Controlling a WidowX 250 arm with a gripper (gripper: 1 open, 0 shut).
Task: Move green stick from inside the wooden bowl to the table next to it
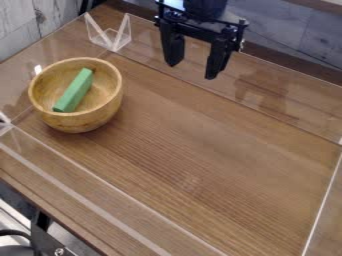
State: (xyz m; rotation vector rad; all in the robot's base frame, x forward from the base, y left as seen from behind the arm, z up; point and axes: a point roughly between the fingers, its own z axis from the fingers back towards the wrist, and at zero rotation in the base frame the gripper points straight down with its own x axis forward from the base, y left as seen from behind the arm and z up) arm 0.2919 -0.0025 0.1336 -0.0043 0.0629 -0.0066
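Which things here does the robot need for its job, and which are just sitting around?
Needed:
- small bright green block stick
- round tan wooden bowl holding it
- brown wood-grain table
- black gripper, open, above the table

Just around:
- clear acrylic walls along the table edges

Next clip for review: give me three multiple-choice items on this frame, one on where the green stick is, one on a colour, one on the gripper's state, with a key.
1. Where does the green stick lie?
A. On the table beside the bowl
B. Inside the wooden bowl
C. Between the gripper's fingers

2. What colour is the table?
A. White
B. Blue
C. Brown wood grain

3. How is the gripper now?
A. Open and empty, above the table away from the bowl
B. Shut on the stick
C. Reaching down into the bowl

Key:
1 B, the stick rests against the bowl's inner wall.
2 C, wood grain runs across the whole top.
3 A, the two dark fingers stand apart with nothing between them.
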